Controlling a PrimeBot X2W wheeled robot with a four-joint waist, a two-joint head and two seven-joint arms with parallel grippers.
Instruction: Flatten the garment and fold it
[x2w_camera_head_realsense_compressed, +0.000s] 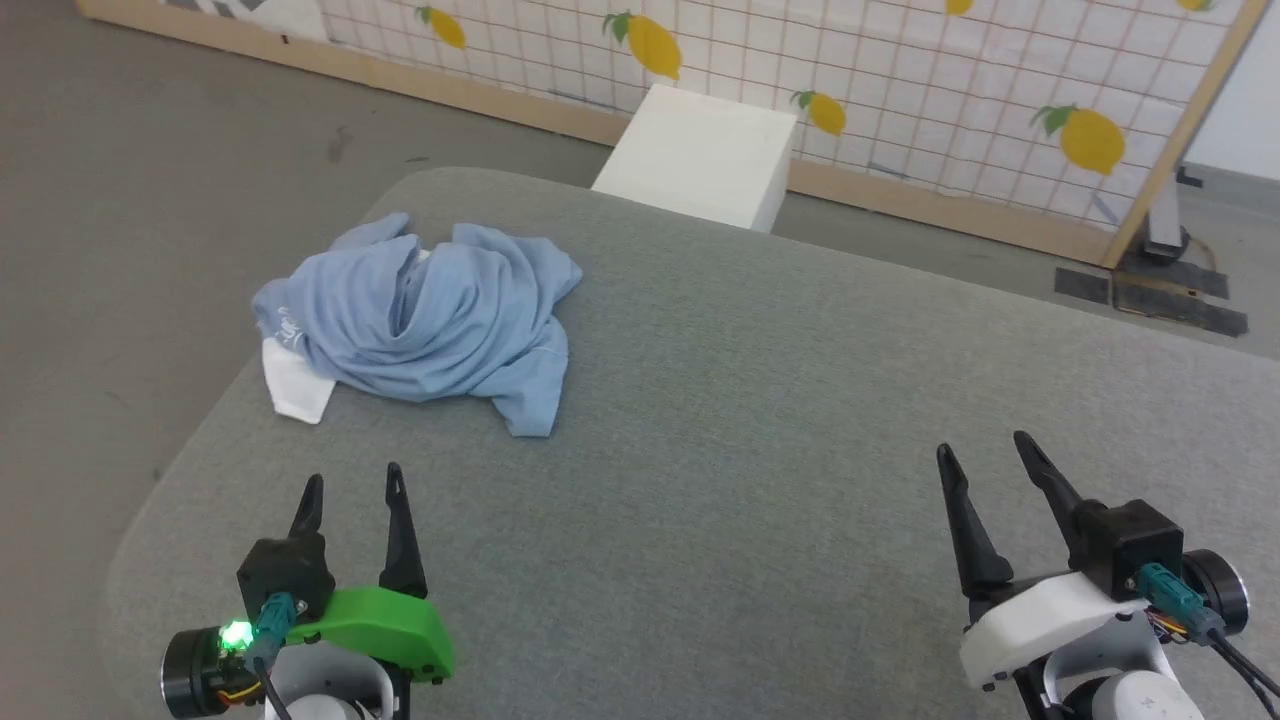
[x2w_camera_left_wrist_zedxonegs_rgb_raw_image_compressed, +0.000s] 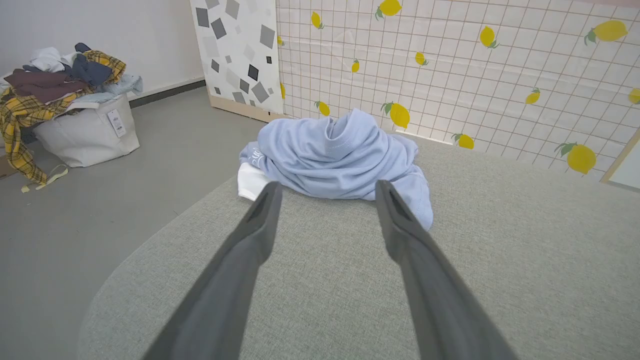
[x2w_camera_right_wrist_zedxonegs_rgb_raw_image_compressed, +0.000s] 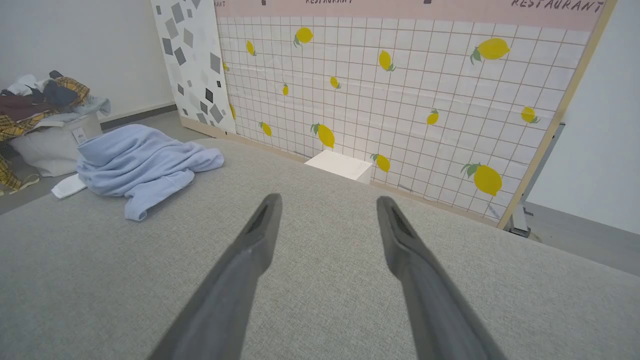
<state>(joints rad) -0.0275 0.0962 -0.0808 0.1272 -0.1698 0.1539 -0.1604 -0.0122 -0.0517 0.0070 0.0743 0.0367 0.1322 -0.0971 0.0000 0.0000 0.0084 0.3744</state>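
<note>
The garment (x2w_camera_head_realsense_compressed: 430, 310), a light blue knit T-shirt, lies crumpled in a loose heap by the table's (x2w_camera_head_realsense_compressed: 750, 450) far left edge. Its white panel (x2w_camera_head_realsense_compressed: 295, 385) pokes out at that edge, with a small white logo (x2w_camera_head_realsense_compressed: 288, 328) just beside it.

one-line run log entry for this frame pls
phase: pre-grasp | garment: crumpled, unfolded, table left side | left gripper: open, empty, nearest | right gripper: open, empty

L cover (x2w_camera_head_realsense_compressed: 385, 625) green, R cover (x2w_camera_head_realsense_compressed: 1050, 610) white; jaws dark.
</note>
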